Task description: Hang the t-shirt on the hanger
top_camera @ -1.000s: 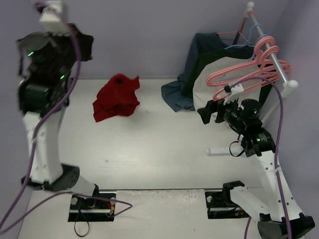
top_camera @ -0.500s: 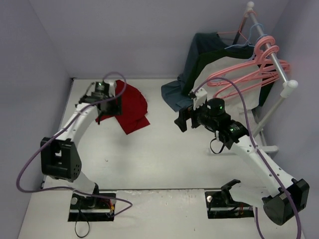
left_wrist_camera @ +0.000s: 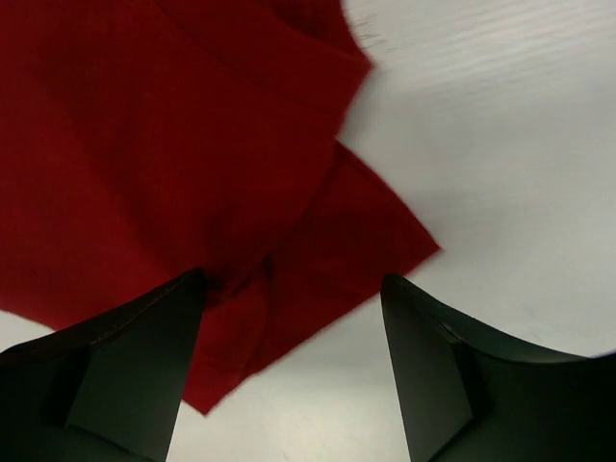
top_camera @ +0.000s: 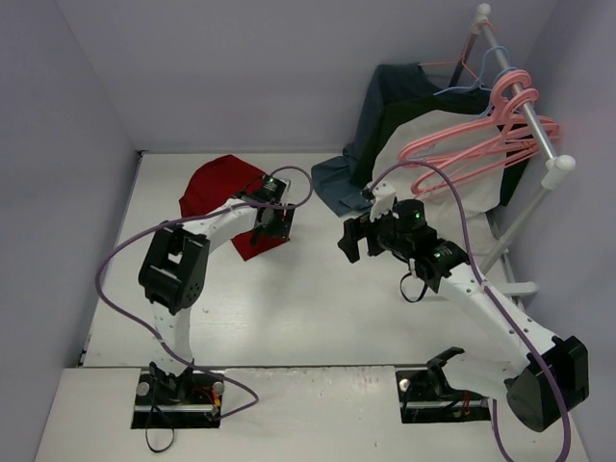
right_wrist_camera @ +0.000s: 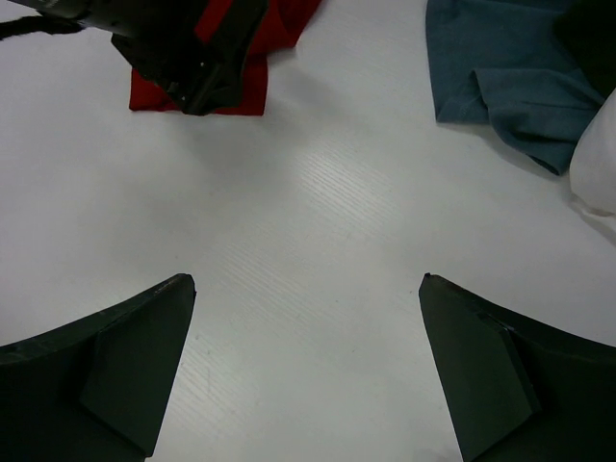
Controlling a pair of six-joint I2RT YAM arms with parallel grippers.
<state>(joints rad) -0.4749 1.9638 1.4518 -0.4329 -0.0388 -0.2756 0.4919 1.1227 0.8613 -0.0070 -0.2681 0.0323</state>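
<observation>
The deep-red t-shirt (top_camera: 217,185) lies spread on the table at the back left; in the left wrist view its near corner (left_wrist_camera: 173,144) fills the upper left. My left gripper (top_camera: 273,227) (left_wrist_camera: 291,289) hangs low over that corner, open. Its left finger is over the cloth, its right finger over bare table, and nothing is pinched. My right gripper (top_camera: 350,239) (right_wrist_camera: 306,289) is open over bare table mid-scene, facing the shirt (right_wrist_camera: 287,21). Several salmon-pink hangers (top_camera: 472,149) hang on the rail at the right.
A dark blue-grey garment (top_camera: 339,183) (right_wrist_camera: 500,67) drapes from the rail onto the table behind the right gripper. A cream-and-dark-green garment (top_camera: 433,130) and a thin blue hanger (top_camera: 486,82) hang on the same rail (top_camera: 525,106). Purple walls close in the left and back.
The left arm came down from high up, crossed the shirt to its near right corner and opened. The shirt went from a heap to lying flatter. The right arm reached leftward.
</observation>
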